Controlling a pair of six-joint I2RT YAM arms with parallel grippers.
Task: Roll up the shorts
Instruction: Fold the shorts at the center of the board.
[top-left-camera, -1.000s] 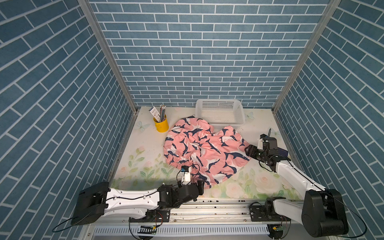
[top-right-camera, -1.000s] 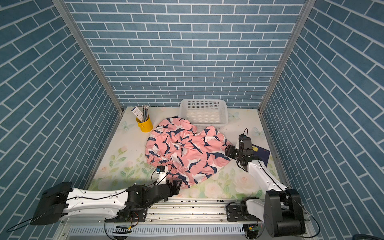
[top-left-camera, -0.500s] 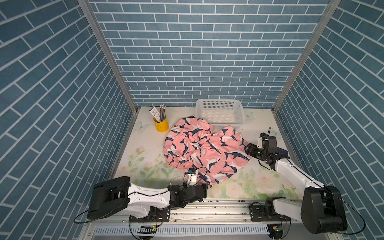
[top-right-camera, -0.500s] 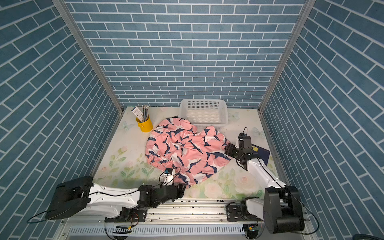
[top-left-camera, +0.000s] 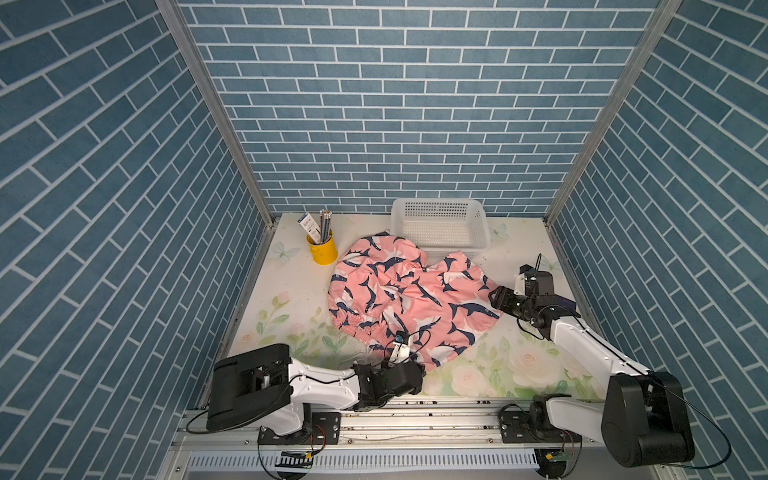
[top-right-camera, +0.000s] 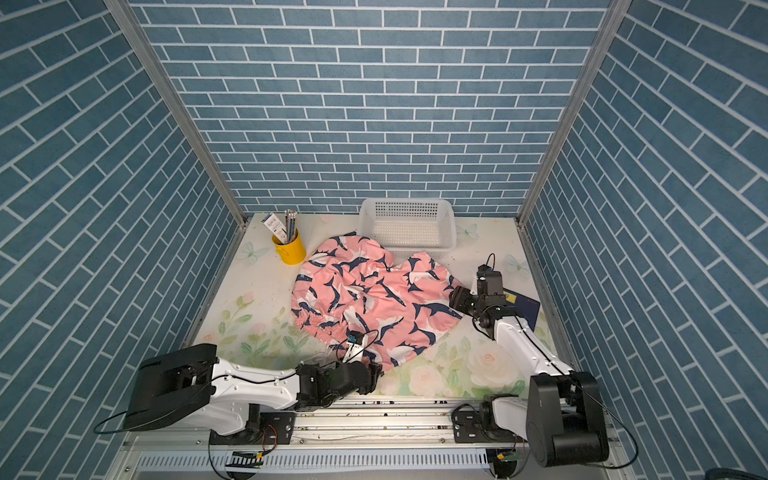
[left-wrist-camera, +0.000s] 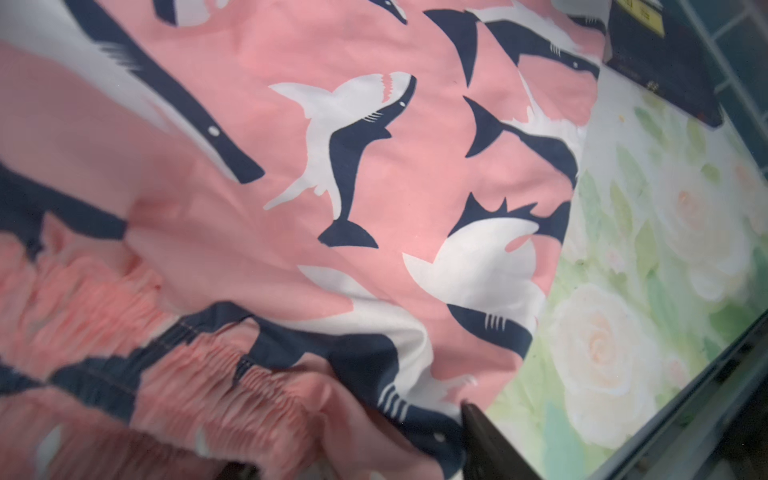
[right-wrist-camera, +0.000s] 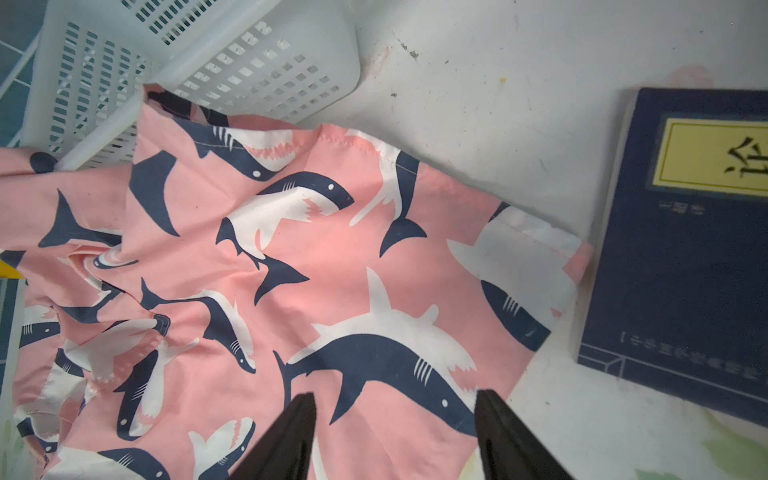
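Note:
The pink shark-print shorts (top-left-camera: 409, 297) (top-right-camera: 370, 299) lie spread and rumpled mid-table, gathered waistband (top-left-camera: 357, 330) toward the near left. My left gripper (top-left-camera: 417, 373) (top-right-camera: 376, 372) sits low at the shorts' near edge. In the left wrist view its jaws (left-wrist-camera: 353, 440) stand apart on either side of a bunched fold by the waistband (left-wrist-camera: 232, 395). My right gripper (top-left-camera: 496, 297) (top-right-camera: 455, 301) is open at the right leg's hem. Its fingers (right-wrist-camera: 305, 415) straddle a navy shark there, gripper (right-wrist-camera: 395, 399) holding nothing.
A white mesh basket (top-left-camera: 440, 203) stands at the back, its front wall touching the shorts. A yellow cup of pencils (top-left-camera: 322, 251) is at the back left. A dark blue book (top-right-camera: 521, 307) (right-wrist-camera: 685, 270) lies just right of the right gripper. Metal rails run along the front.
The left arm has slid right along the near edge of the shorts and pushed into the fabric there. The right arm has stayed put.

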